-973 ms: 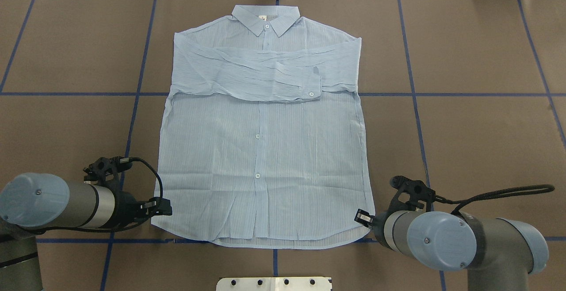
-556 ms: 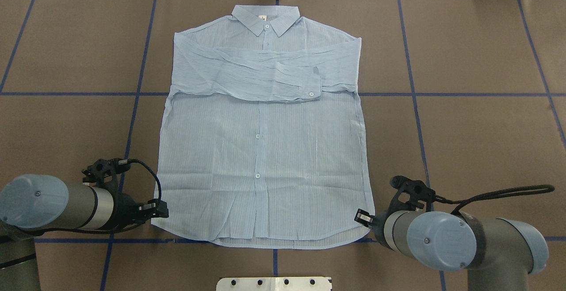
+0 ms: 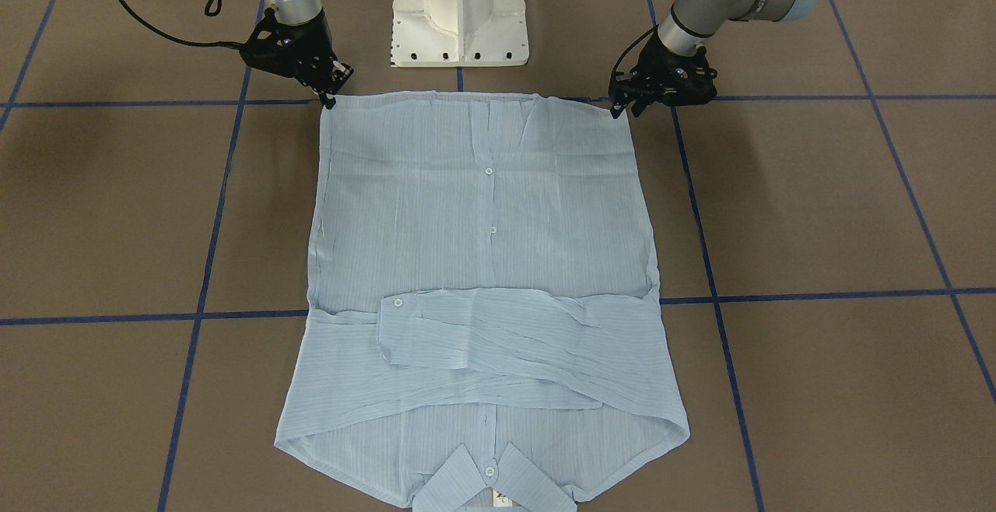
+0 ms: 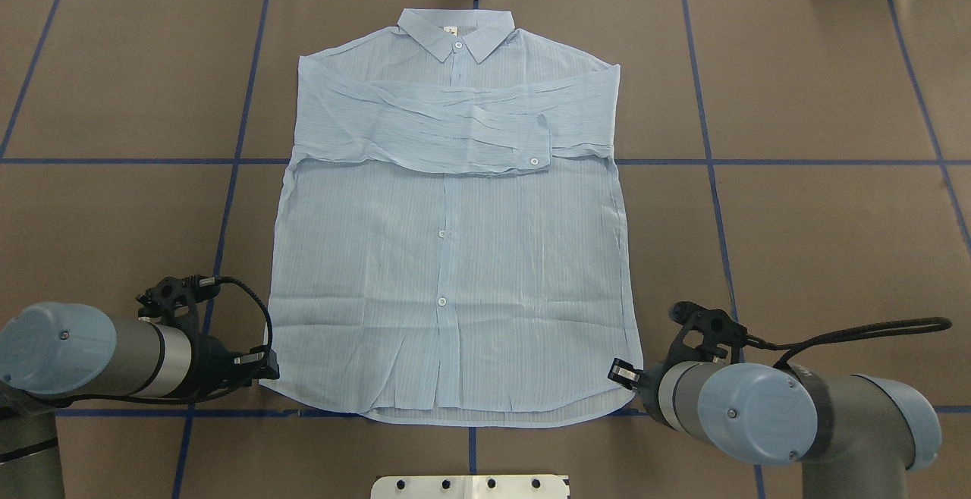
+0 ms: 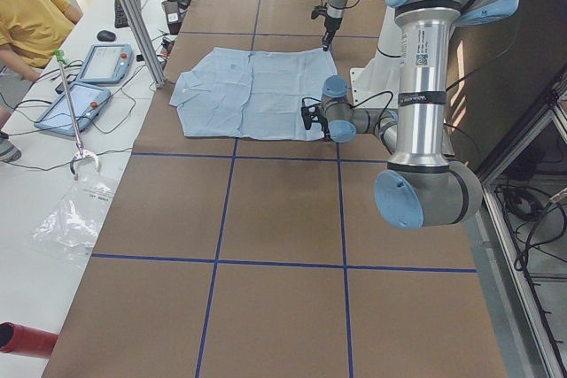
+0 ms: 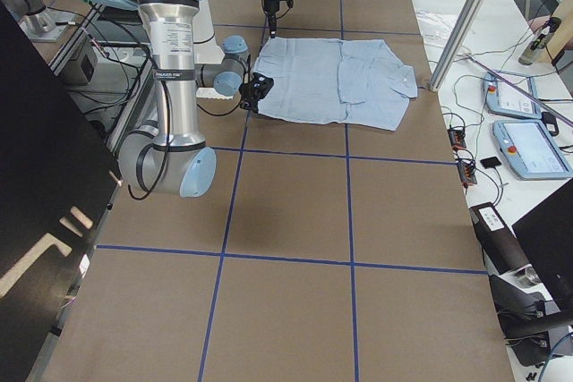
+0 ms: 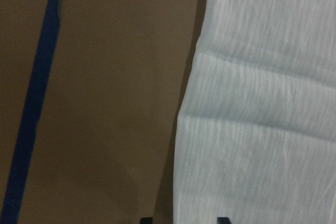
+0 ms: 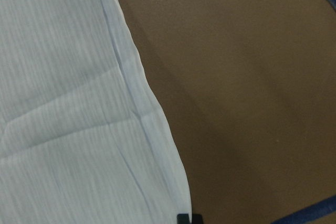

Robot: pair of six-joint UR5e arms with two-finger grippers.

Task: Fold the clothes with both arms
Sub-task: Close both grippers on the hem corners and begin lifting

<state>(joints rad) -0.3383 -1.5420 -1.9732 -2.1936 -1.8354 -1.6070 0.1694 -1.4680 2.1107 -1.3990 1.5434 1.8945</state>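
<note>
Plainly shows the shirt (image 4: 455, 256) spread flat, front up and buttoned, on the brown table (image 4: 796, 218), straight out from the white pedestal base (image 3: 459, 6): hem nearest the base, collar (image 4: 457, 35) farthest from it. Shows both sleeves (image 4: 455, 131) folded across the chest, well away from the base, with one cuff (image 4: 531, 152) and its white button on top. Puts the left gripper (image 4: 267, 368) low at the hem corner to the robot's left of the base, touching the cloth's side edge. Catches its fingertips (image 7: 147, 220) in the wrist view set apart, one over bare table and one over cloth, with the shirt's edge running between them and nothing pinched. Puts the right gripper (image 4: 620, 370) at the opposite hem corner, to the robot's right of the base. Shows its fingertips (image 8: 184, 217) pressed together right at the rim of that corner, clamped on the shirt's edge. Shows the hem lying on the table between the two corners, lightly creased near the placket.
</note>
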